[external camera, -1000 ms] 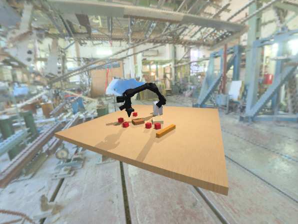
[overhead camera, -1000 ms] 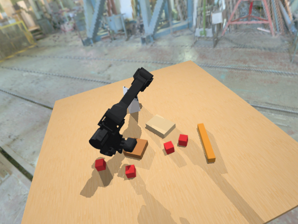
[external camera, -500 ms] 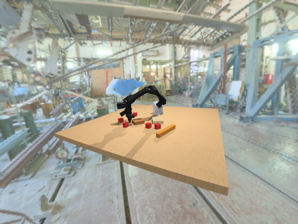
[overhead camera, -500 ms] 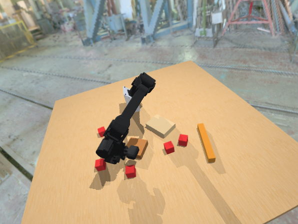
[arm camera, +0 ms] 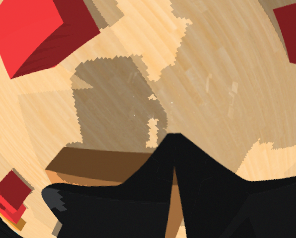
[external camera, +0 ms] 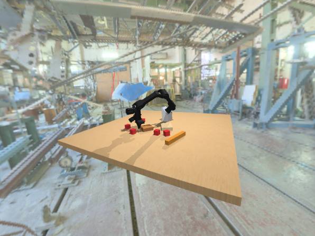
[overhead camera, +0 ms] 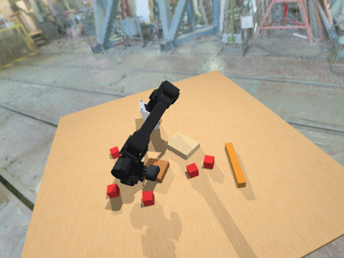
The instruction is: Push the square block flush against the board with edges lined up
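Note:
The square brown block (overhead camera: 164, 167) (external camera: 147, 128) (arm camera: 100, 160) lies flat on the table. The board, a pale cream slab (overhead camera: 183, 144) (external camera: 166, 126), lies flat behind it and to its right in the top view, with a gap between them; it does not show in the wrist view. My gripper (overhead camera: 151, 173) (external camera: 139, 127) (arm camera: 173, 139) is shut and empty. It is low at the block's left part in the top view and hides some of it. In the wrist view the fingers cover much of the block. I cannot tell whether they touch it.
Red cubes stand around: one (overhead camera: 113, 191) and another (overhead camera: 148, 198) in front, one (overhead camera: 115, 152) to the left behind the arm, and two (overhead camera: 192, 170) (overhead camera: 208, 161) between the block and a long orange bar (overhead camera: 235, 165) (external camera: 175, 138) on the right.

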